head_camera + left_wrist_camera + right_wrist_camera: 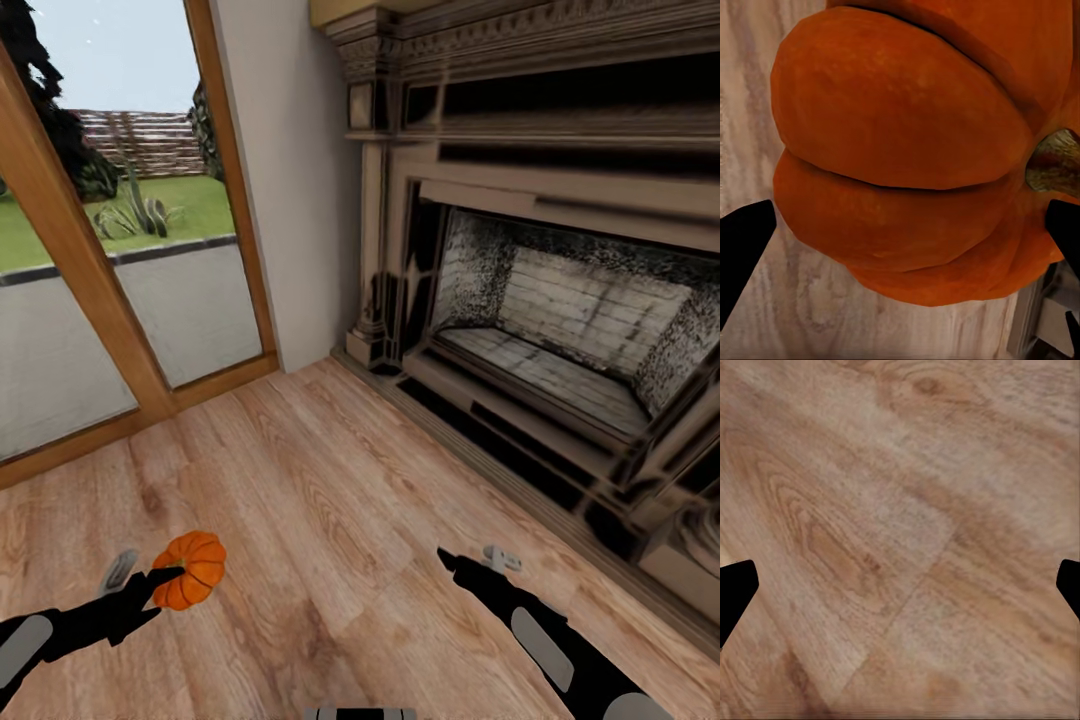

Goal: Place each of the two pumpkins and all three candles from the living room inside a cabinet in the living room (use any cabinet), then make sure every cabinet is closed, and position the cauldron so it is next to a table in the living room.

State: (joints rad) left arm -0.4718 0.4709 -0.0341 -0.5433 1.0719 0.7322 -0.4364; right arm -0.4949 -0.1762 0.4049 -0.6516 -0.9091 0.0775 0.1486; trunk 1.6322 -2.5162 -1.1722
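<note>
Between the jaws of the left gripper [150, 580] sits one orange pumpkin [190, 569], clamped above the wood floor [330, 520]. Its brown stem [1055, 161] lies beside one jaw. Beyond, the right gripper [470, 562] spreads wide, holding nothing, near one fireplace [560, 330].

pumpkin [190, 570]: small, ribbed, orange, short brownish stem; held in left gripper [150, 582], above wooden floor [330, 520].

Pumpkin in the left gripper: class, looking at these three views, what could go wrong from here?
1. The pumpkin is round and ribbed; it might slip from the left gripper and drop to the wooden floor.
2. No cabinet is in sight, so it must be carried while turning near the fireplace.
</note>
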